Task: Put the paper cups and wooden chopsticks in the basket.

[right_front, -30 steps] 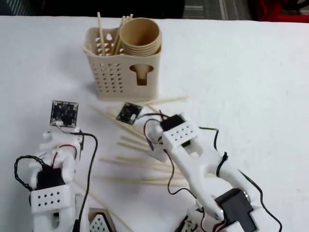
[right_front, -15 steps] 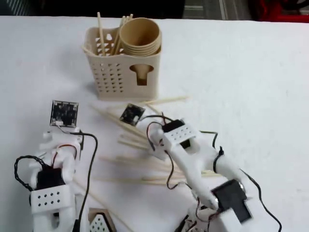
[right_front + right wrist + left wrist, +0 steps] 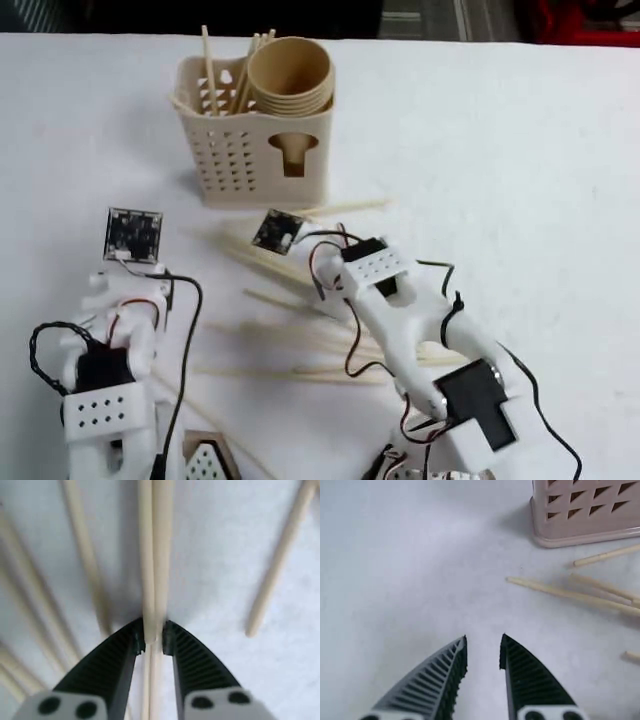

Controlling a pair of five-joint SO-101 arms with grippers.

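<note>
Chopsticks of pale wood (image 3: 156,555), seemingly two laid side by side, run straight between the black ribbed fingers (image 3: 112,665) of the right gripper (image 3: 150,632), whose tips pinch them from either side over the white table (image 3: 215,545). Loose wooden chopsticks (image 3: 290,335) lie strewn around that arm. Beyond them stands the beige perforated plastic basket (image 3: 255,160), holding stacked brown paper cups (image 3: 290,75) and several upright sticks (image 3: 210,60). The left gripper (image 3: 483,642) hovers over bare table near the basket, fingers slightly spread, gripping nothing.
</note>
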